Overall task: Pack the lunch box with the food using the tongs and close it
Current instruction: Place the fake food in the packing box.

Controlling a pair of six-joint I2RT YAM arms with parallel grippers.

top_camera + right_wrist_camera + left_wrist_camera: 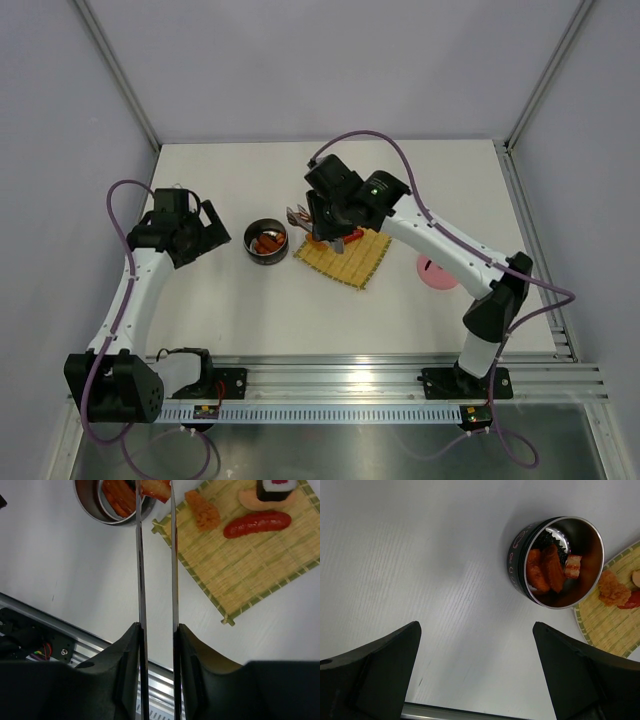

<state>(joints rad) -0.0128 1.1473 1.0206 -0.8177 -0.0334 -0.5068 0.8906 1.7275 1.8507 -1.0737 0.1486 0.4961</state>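
The lunch box [267,242] is a round metal tin [517,555] with orange food [545,570] inside. My right gripper [157,630] is shut on the tongs [140,555], whose two thin arms run up to the tin's rim [95,505]. A red-and-white food piece [156,489] sits pinched between the tong tips, over the tin's edge. On the bamboo mat [250,565] lie a red sausage [257,523], an orange chunk [202,511] and a sushi roll [276,487]. My left gripper [476,670] is open and empty, left of the tin [205,235].
The pink round lid [437,271] lies flat on the table, right of the mat [345,257]. A metal rail [400,385] runs along the near edge. Grey walls enclose the table on three sides.
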